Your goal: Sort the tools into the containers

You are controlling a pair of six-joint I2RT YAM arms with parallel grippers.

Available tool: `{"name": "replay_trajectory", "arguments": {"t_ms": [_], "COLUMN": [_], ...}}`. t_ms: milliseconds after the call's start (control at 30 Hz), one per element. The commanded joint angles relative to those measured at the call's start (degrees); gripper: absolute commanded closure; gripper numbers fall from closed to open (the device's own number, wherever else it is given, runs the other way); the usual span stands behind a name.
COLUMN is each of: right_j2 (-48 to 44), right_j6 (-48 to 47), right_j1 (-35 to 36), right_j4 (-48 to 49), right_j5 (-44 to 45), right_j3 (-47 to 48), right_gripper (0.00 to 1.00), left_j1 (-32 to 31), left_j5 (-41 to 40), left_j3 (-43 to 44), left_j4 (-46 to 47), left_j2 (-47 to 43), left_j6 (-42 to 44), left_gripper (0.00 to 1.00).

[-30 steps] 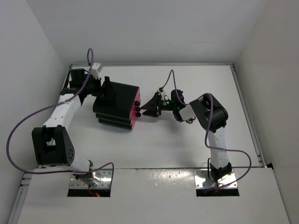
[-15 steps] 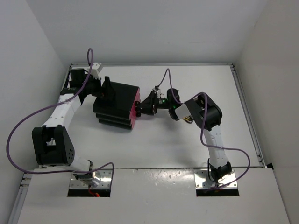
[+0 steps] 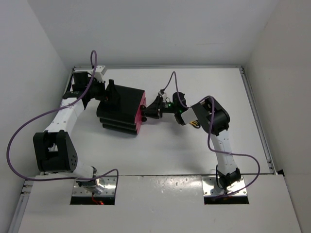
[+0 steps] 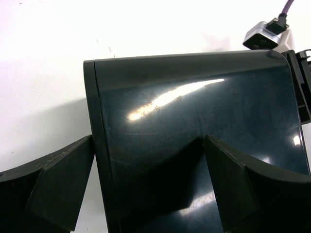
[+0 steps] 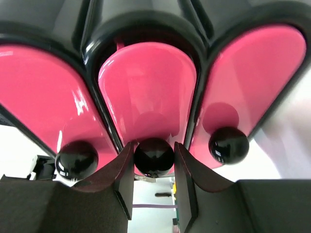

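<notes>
Closed the right gripper within the last second onto the middle drawer's black knob, pads touching both sides: opening comes first, one tool partly visible beneath the right arm. Braces the drawer unit, near the table's far-left corner, with the left gripper spread wide astride its back edge, clamping nothing. Leaves bare table toward the right edge for the pull.

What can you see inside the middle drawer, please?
Only its pink front and knob, between the right fingers, show; the front hides whatever is inside.
</notes>
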Motion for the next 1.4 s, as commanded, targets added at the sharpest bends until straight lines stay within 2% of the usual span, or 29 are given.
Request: {"name": "replay_trajectory", "arguments": {"t_ms": [0,267,533,700,767,867,967,1233,1367], "right_j2": [-4.33,-9.08,-11.71,-12.25,-11.72,-10.41,-9.09,-9.25,-13.12], "right_j6": [-2.14,-3.28,-4.34,-7.85,-7.85,-7.85,-8.38,-11.7,-19.26], "right_j1": [-0.61,-5.0,-9.32,-11.34,-11.34,-11.34,-10.81,-8.96,-10.37], "right_j4": [2.73,4.58,4.58,1.42,1.42,0.01,-2.09,-6.4,-17.62], "right_j5": [-1.12,-4.72,-7.71,-8.77,-8.77,-8.77,-8.25,-7.19,-6.57], "right_j3": [-3.39,-12.88,-17.63,-18.78,-18.78,-16.5,-13.61,-10.43,-12.45], "right_gripper": [0.83,0.84,0.84,0.84,0.78,0.6,0.48,0.39,0.31], "left_j1": [-0.79,-0.26,-0.26,-0.26,-0.26,-0.26,-0.26,-0.26,-0.26], "left_j5": [-7.75,-7.75,-7.75,-7.75,-7.75,-7.75,-7.75,-7.75,-7.75], "left_j3": [-4.85,-4.85,-4.85,-5.38,-5.38,-5.38,-5.38,-5.38,-5.38], "left_j4": [-12.35,-12.35,-12.35,-12.35,-12.35,-12.35,-12.35,-12.35,-11.83], "left_j2": [4.72,4.2,4.2,4.2,4.2,4.2,4.2,4.2,4.2], "left_j6": [4.25,3.72,3.72,3.72,3.72,3.72,3.72,3.72,3.72], "left_gripper": [0.03,0.03,0.03,0.03,0.03,0.03,0.03,0.03,0.03]}}
